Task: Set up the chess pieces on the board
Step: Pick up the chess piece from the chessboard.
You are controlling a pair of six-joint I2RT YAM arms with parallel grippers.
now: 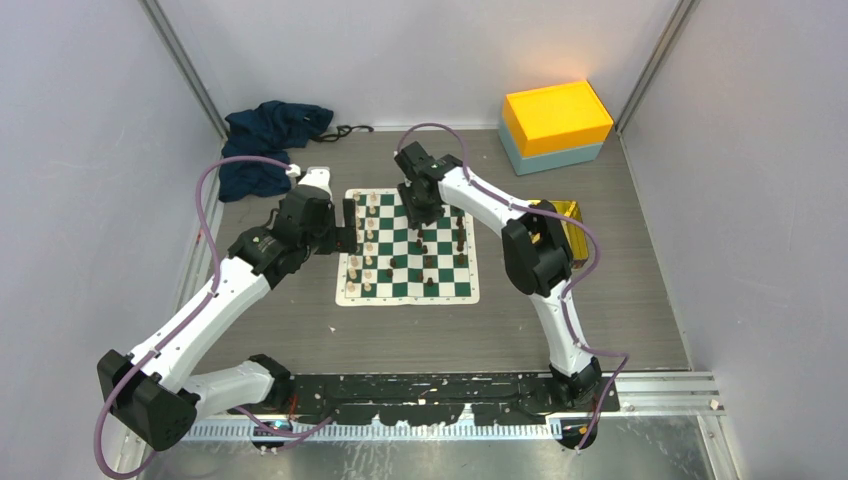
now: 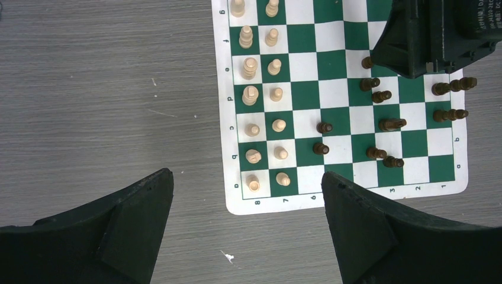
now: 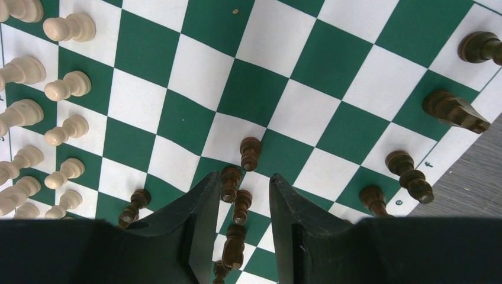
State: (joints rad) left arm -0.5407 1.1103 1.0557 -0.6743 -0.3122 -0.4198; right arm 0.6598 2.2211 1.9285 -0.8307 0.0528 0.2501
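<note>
- Hovering low over the far part of the board (image 1: 445,298), my right hand (image 3: 244,180) is released, its fingers (image 3: 198,219) parted and clamping nothing.
- A few dark pieces (image 3: 241,207) stand in a short line in the gap between those fingers. The gap is wider than any of them, and none is pinched.
- My left hand (image 2: 247,177) is spread wide and holds nothing. It hangs at the board's left edge, one finger over the bare bench (image 1: 300,320) and the other over the cream border.
- The board lies flat in the middle of the bench, between my two arms.
- The cream pieces (image 2: 276,94) stand upright in two neat columns along the left side of the board, one to a square.
- The rest of the dark pieces (image 2: 391,124) are scattered over the middle and right side of the board, in no tidy rows. A few sit near the right edge.
- Off the board, an orange and teal box (image 1: 555,125) sits at the far right corner of the bench.
- A gold tray (image 1: 567,212) shows partly from behind my right arm.
- A dark blue cloth (image 1: 270,145) lies crumpled at the far left.
</note>
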